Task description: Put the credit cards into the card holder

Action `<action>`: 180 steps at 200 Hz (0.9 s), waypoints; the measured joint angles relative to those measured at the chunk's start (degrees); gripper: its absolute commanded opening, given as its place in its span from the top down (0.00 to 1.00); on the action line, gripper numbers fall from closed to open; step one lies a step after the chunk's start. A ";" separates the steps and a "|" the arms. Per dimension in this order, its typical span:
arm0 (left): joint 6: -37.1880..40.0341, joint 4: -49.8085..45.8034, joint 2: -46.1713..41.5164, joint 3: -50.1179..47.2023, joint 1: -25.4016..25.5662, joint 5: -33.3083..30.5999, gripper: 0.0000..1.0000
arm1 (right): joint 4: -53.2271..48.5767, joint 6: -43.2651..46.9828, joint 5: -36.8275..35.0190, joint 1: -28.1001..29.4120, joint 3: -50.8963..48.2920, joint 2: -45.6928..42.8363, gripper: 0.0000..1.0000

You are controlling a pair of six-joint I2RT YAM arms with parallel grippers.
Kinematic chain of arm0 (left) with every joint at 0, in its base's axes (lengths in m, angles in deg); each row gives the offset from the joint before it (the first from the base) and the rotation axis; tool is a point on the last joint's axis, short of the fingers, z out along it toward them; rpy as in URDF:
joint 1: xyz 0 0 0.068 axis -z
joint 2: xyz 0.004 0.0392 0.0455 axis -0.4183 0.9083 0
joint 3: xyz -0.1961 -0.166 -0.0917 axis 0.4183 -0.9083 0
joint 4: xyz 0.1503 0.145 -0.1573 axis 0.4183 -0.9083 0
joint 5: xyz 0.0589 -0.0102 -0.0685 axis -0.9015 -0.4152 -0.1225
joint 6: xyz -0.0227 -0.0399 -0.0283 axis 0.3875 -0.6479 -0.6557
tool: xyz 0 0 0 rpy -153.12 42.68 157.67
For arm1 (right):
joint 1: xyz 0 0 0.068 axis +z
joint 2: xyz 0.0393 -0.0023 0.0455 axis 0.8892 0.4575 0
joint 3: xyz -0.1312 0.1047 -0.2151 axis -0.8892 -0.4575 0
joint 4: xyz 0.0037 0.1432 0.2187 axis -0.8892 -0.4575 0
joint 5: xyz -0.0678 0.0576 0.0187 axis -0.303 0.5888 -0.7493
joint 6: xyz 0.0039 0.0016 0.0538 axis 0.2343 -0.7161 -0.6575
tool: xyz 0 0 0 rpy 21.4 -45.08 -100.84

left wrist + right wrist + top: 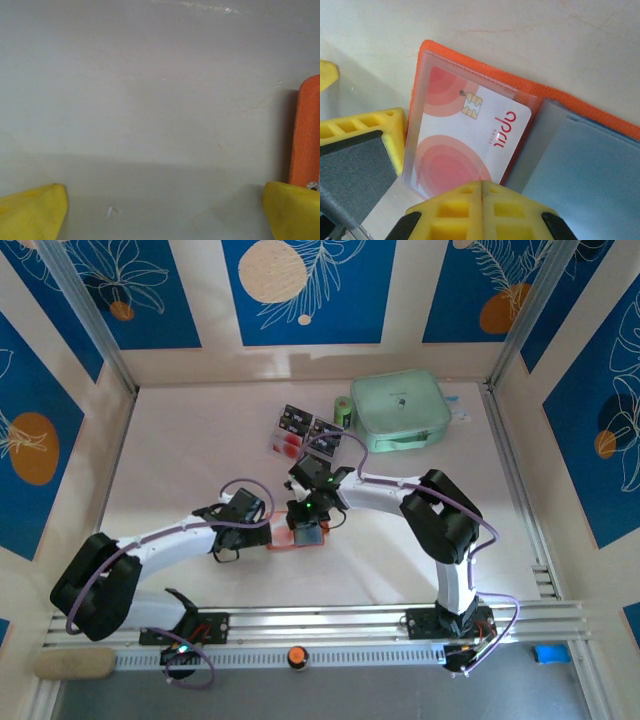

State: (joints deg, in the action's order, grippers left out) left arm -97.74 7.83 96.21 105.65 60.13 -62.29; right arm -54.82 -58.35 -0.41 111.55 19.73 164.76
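Note:
The orange card holder (427,52) lies open on the table (200,440), its clear pockets facing up. A white credit card (470,140) with red circles and a chip sits inside its left pocket. My right gripper (482,200) is shut, its joined tips resting over that card's near edge; from above it (307,523) hovers over the holder (285,537). My left gripper (162,220) is open, one finger (295,210) against the holder's orange edge (306,130). Several more credit cards (305,430) lie side by side farther back.
A mint-green zip pouch (400,410) sits at the back right, with a small green object (343,410) by its left side. Patterned walls enclose the table on three sides. A metal rail (330,620) runs along the near edge.

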 measured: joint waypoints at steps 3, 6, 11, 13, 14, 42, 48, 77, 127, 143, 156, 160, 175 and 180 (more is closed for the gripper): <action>0.00 0.02 0.00 0.00 0.00 0.00 0.00 | 0.00 0.00 0.00 0.00 0.00 0.00 1.00; 0.00 0.02 0.00 0.00 0.00 0.00 0.00 | 0.00 0.00 0.02 0.00 0.02 0.00 1.00; 0.00 0.02 0.02 0.00 0.00 0.00 0.00 | 0.02 0.00 0.00 0.00 0.02 0.00 1.00; 0.00 0.02 0.02 0.00 0.00 0.00 0.00 | 0.02 0.00 0.00 0.00 0.04 0.00 1.00; 0.00 0.02 0.04 0.00 0.00 0.00 0.00 | 0.02 0.00 0.00 0.00 0.04 0.02 1.00; 0.00 0.26 0.04 -0.09 0.00 -0.13 0.00 | 0.07 0.02 0.00 0.00 0.68 0.70 1.00; 0.00 0.28 0.07 -0.09 0.00 -0.13 0.00 | 0.04 0.02 0.02 0.00 0.72 0.92 1.00; 0.00 0.44 0.35 -0.09 0.00 -0.33 0.00 | 0.00 0.04 0.09 0.00 1.14 2.21 1.00; 0.02 0.46 0.42 -0.09 0.00 -0.37 0.00 | -0.44 0.85 1.66 -0.02 2.97 3.93 1.00; 0.02 0.46 0.42 -0.09 0.00 -0.37 0.00 | -0.66 0.96 2.16 -0.02 3.67 4.42 1.00; 0.02 0.46 0.42 -0.09 0.00 -0.37 0.00 | -0.90 1.31 2.69 -0.04 4.00 4.57 1.00; 0.02 0.46 0.42 -0.09 0.00 -0.39 0.00 | -0.92 1.33 2.84 -0.02 4.11 4.63 1.00; 0.02 0.42 0.35 -0.09 0.00 -0.48 0.00 | -1.03 1.60 3.34 -0.04 4.63 4.87 1.00; 0.00 0.39 0.26 -0.09 0.00 -0.55 0.00 | -1.05 1.73 3.56 -0.04 4.76 4.94 1.00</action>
State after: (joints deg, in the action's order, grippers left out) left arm -97.74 8.22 96.47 105.56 60.13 -62.84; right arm -55.87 -56.62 3.15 111.50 24.49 169.70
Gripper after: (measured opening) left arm 0.998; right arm 0.056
